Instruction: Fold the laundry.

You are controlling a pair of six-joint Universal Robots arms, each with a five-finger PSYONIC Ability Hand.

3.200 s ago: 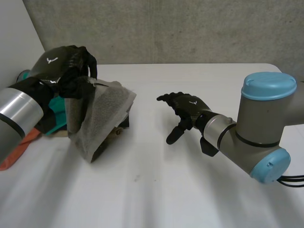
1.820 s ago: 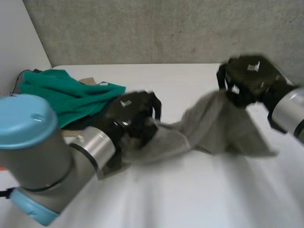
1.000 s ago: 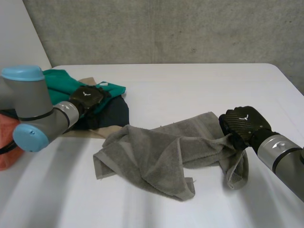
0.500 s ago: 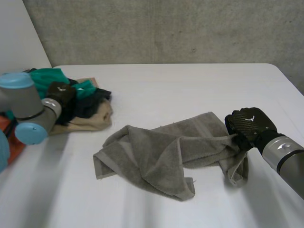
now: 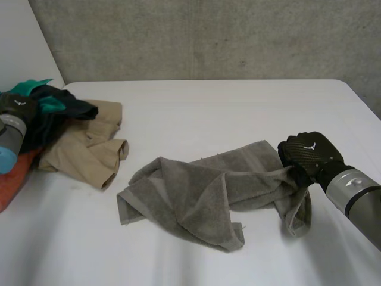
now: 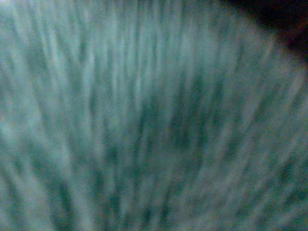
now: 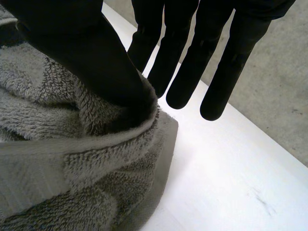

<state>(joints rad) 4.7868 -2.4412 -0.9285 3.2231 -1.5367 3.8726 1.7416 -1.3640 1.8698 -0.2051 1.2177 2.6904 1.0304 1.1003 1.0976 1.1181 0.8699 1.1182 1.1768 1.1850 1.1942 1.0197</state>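
A crumpled grey towel (image 5: 202, 190) lies in the middle of the white table (image 5: 208, 107). My right hand (image 5: 306, 155) is at the towel's right end. In the right wrist view its thumb (image 7: 82, 53) pinches a raised fold of the towel (image 7: 57, 159) against the straight fingers (image 7: 173, 53). My left hand (image 5: 16, 106) is at the table's far left, in a pile of clothes. Green cloth (image 5: 30, 88) and black cloth (image 5: 68, 109) lie bunched against it. Green cloth (image 6: 144, 120) sits close up before that hand's palm.
A tan garment (image 5: 83, 149) lies spread beside the pile, between it and the towel. Orange cloth (image 5: 12, 179) lies at the table's left edge. A grey wall (image 5: 208, 36) runs behind the table's far edge.
My left hand has drawn back to the left, and the green and black clothes went with it. The tan garment is now uncovered and spread out. My right hand has closed on the towel.
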